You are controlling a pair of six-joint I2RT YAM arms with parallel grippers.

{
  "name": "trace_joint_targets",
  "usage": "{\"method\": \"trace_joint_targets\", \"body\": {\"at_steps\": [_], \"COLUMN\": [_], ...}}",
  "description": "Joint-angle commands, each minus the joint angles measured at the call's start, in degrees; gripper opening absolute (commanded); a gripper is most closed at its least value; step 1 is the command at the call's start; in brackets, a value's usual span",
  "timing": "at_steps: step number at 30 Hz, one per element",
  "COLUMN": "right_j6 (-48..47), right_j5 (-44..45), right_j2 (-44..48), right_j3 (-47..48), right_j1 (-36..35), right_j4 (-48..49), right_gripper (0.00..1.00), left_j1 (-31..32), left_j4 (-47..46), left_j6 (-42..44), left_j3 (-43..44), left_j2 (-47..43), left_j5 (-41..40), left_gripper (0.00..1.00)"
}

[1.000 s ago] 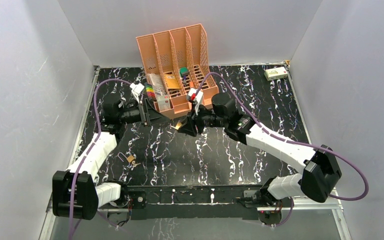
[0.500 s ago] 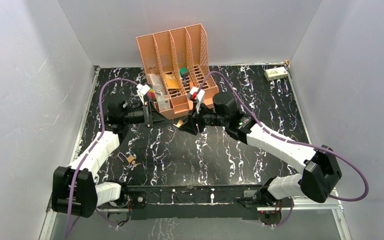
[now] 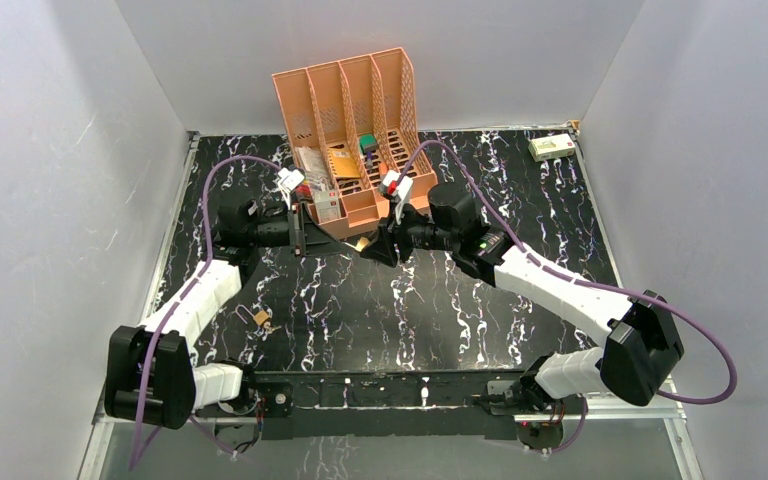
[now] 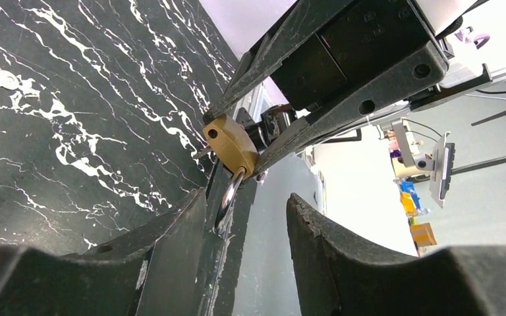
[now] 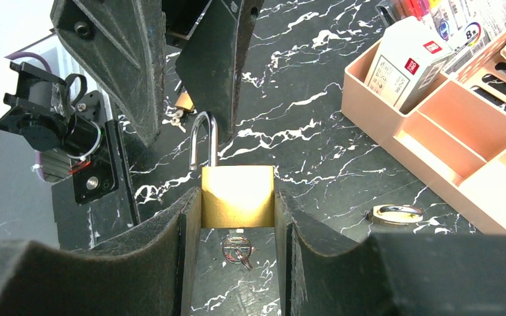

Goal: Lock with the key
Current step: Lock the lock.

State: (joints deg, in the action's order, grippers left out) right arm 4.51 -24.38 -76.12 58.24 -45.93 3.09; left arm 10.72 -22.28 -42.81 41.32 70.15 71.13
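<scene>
Brass padlock (image 5: 237,194): body clamped in right gripper (image 5: 237,214).
Left gripper (image 4: 247,201): fingers half-apart beside shackle (image 4: 227,196); hold unclear.
Key (image 5: 237,252): just under padlock base.
Risk: an off-line push may slip the shackle aside, so the lock fails to close.

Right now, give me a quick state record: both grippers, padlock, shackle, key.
right gripper: shut on padlock body
left gripper: fingers either side of shackle; grip unconfirmed
shackle: points toward left gripper; latched or not, cannot tell
key: at padlock base, looks inserted
spare padlock: lying on table by left arm
</scene>
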Motion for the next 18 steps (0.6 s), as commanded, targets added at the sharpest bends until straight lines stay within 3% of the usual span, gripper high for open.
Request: {"method": "trace_joint_targets", "body": {"at_steps": [1, 3, 5, 6, 14, 18], "right_j6": [-0.05, -0.1, -0.16, -0.27, -0.83, -1.78], "right_j5": [-0.31, -0.46, -0.58, -0.59, -1.28, -1.87], "right_j2": [2.28, 2.41, 2.46, 2.53, 3.34, 3.87], "right_j3": [0.49, 0.58, 0.83, 0.86, 1.66, 2.94], "right_j1": [0.48, 0.59, 0.67, 0.75, 1.11, 1.2], "right_j4": [3.6, 3.24, 2.84, 2.68, 1.82, 0.34], "right_gripper": [0.25, 0.25, 0.25, 0.25, 0.28, 0.43], "left_j1": [0.76, 1.19, 1.6, 1.73, 1.95, 1.96], "left_j4": [-0.01, 0.32, 0.95, 1.57, -0.86, -5.64], "left_j6": [0.71, 1.18, 1.86, 2.35, 2.48, 0.15], "left_j3": [0.95, 0.95, 1.02, 1.12, 1.22, 1.39], "left_j2": [0.03, 0.07, 0.28, 0.41, -0.27, -1.13], "left_j5": [2.53, 2.29, 2.14, 1.98, 2.49, 3.06], "left_gripper": [0.46, 0.39, 0.08, 0.0, 0.0, 0.0]}}
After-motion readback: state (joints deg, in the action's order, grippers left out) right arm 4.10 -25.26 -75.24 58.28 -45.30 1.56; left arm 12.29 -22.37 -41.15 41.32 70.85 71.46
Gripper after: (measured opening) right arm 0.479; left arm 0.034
